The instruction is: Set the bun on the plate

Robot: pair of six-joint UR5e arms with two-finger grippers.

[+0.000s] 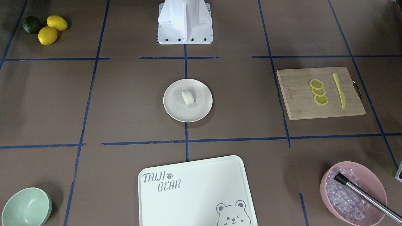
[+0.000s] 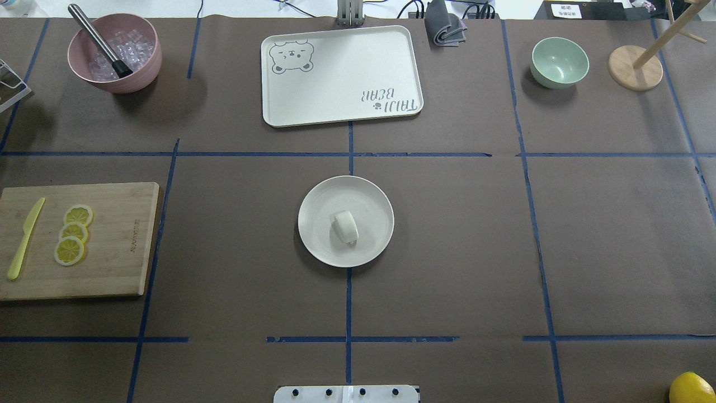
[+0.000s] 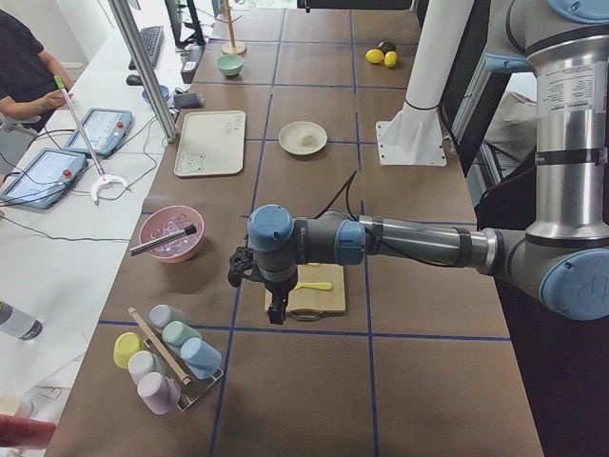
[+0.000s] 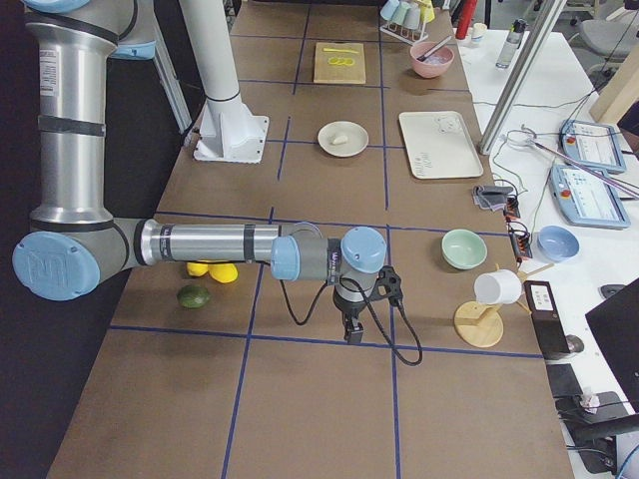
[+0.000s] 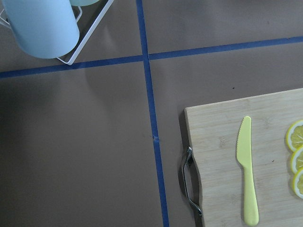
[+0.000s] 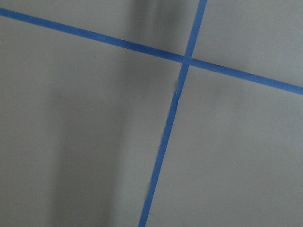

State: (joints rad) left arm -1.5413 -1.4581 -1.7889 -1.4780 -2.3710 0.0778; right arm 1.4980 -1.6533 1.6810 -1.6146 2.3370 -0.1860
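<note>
White and smooth, the bun (image 1: 188, 97) lies near the middle of the plate (image 1: 175, 110). It looks light and probably soft, so I'd pinch it gently across its narrow sides. I count one bun, one plate, three lemon slices (image 1: 318, 91) and one knife (image 1: 339, 90). The left claw (image 3: 276, 312) and the right claw (image 4: 353, 332) hang far from it. Whether they are spread or pressed together, I cannot tell.
</note>
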